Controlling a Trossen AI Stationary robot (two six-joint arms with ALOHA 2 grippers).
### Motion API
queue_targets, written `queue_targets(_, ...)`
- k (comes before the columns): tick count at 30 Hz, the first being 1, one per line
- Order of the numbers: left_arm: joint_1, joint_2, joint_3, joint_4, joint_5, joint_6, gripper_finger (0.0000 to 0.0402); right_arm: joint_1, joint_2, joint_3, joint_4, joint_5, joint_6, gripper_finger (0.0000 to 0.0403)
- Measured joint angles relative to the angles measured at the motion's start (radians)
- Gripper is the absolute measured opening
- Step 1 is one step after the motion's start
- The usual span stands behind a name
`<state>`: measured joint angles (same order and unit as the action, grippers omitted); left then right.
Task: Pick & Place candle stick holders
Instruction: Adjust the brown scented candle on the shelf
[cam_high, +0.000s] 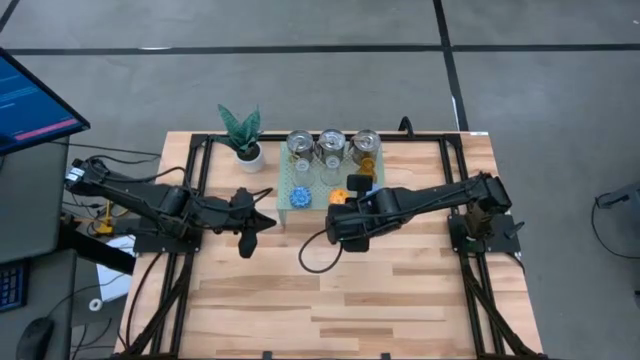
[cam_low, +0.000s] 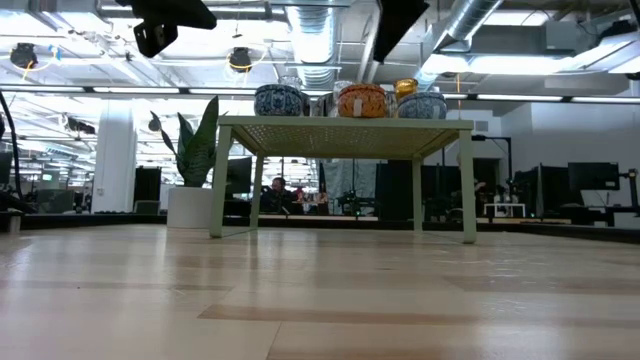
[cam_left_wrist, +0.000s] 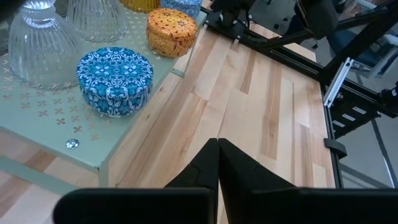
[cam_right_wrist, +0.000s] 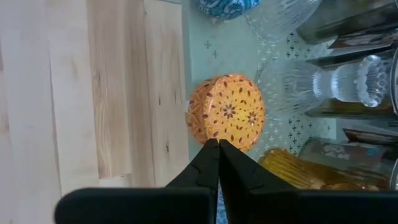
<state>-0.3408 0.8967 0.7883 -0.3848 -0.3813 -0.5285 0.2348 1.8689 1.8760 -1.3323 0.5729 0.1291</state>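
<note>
A pale green perforated stand (cam_high: 288, 203) at the table's far middle carries the holders: three silver ones (cam_high: 331, 146) at the back, clear glass ones (cam_left_wrist: 38, 43), an amber one (cam_high: 366, 161), two blue ones (cam_left_wrist: 115, 79) and an orange one (cam_right_wrist: 227, 111). My right gripper (cam_right_wrist: 217, 144) is shut and hovers above the orange holder's near edge. In the low view it (cam_low: 395, 25) stays clear above the holders. My left gripper (cam_left_wrist: 217, 146) is shut and empty, and hovers left of the stand (cam_high: 268, 222).
A green leafy plant in a white pot (cam_high: 242, 140) stands left of the stand at the far edge. Black rails (cam_high: 190, 180) run along both sides of the table. Bare wood (cam_high: 330, 300) fills the table's near half.
</note>
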Motion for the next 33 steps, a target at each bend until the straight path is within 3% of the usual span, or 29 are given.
queue_targets(8, 0.000, 0.000, 0.000, 0.000, 0.000, 0.016, 0.0006, 0.000, -0.001, -0.067, 0.030, -0.026, 0.010, 0.0000)
queue_targets(25, 0.000, 0.000, 0.001, 0.000, 0.000, 0.016, 0.0005, -0.075, 0.017, -0.067, 0.182, -0.050, -0.099, 0.0000)
queue_targets(33, 0.000, 0.000, 0.001, 0.000, 0.000, 0.022, 0.0005, -0.016, -0.017, -0.045, 0.167, -0.078, -0.072, 0.0000)
